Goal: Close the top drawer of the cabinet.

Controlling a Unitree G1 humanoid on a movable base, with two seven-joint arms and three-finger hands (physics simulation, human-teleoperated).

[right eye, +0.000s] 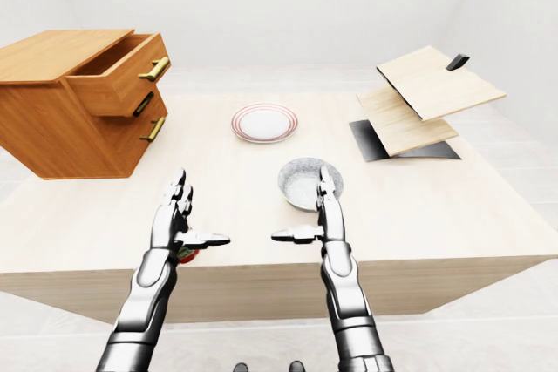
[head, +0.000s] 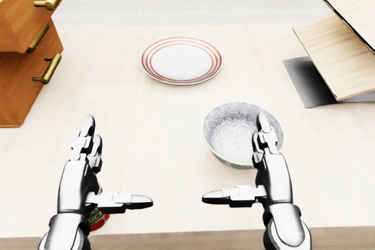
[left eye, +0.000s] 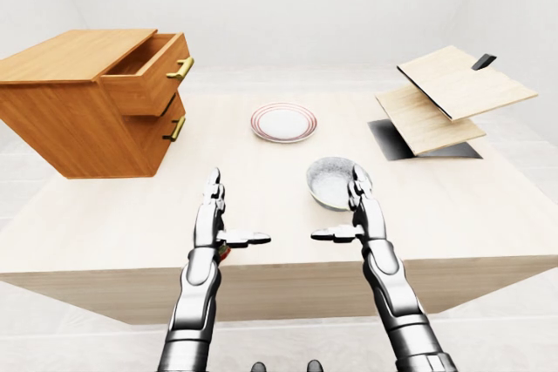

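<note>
A wooden cabinet (left eye: 61,119) stands at the table's left in the left-eye view. Its top drawer (left eye: 148,71) is pulled out, with a brass handle (left eye: 181,68) on its face; lower handles (left eye: 174,130) sit below. My left hand (left eye: 220,213) hovers open over the table's near edge, well right of and below the cabinet. My right hand (left eye: 349,211) is open too, beside the bowl. Neither hand touches the cabinet.
A red-rimmed white plate (left eye: 283,121) lies mid-table. A grey patterned bowl (left eye: 334,182) sits by my right hand. Wooden boards (left eye: 453,93) lean over a dark mat (left eye: 392,141) at right. A small red object (head: 98,219) peeks from under my left hand.
</note>
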